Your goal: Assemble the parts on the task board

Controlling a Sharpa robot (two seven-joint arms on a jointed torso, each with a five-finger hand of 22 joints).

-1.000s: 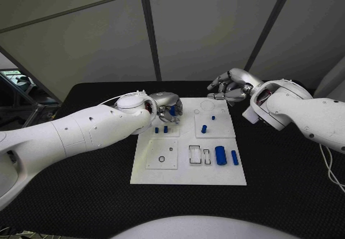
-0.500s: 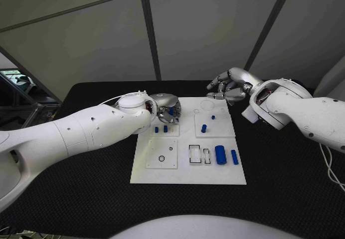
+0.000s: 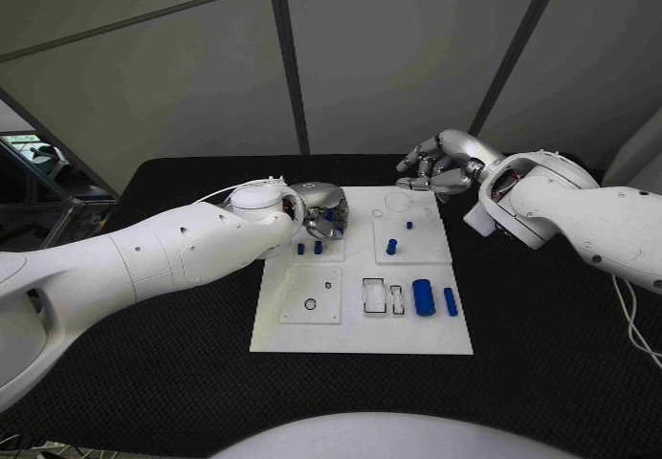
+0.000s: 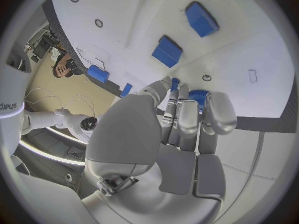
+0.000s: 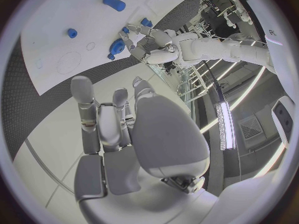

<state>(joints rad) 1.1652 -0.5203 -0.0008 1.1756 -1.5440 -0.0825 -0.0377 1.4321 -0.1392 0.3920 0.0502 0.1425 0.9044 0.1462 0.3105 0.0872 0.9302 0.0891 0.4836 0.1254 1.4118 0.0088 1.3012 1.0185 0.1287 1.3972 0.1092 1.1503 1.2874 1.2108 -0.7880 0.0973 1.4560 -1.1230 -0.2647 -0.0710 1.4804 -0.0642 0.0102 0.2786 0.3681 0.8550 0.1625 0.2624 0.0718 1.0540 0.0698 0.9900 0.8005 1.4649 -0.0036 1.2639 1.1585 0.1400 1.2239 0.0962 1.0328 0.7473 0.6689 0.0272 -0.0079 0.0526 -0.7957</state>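
The white task board [image 3: 362, 330] lies mid-table. My left hand [image 3: 320, 204] hovers low over its back left corner and pinches a blue ridged round part [image 4: 198, 93] at its fingertips; the same part [image 5: 116, 47] shows in the right wrist view. My right hand [image 3: 444, 163] hangs above the board's back right edge, fingers loosely bent and holding nothing. Two short blue pegs [image 3: 309, 249] stand just in front of the left hand. A blue piece [image 3: 390, 248] and a small blue pin [image 3: 408, 227] sit on the right rear panel.
A thick blue cylinder [image 3: 424, 299] and a slim blue bar [image 3: 450, 302] lie at the board's front right, beside two rectangular slots [image 3: 375, 296]. The front left panel [image 3: 312, 295] has an oval hole. Black table [image 3: 165, 363] surrounds the board.
My left hand has turned slightly over the board's back left, so the blue part is more covered by its fingers. The right hand has barely moved.
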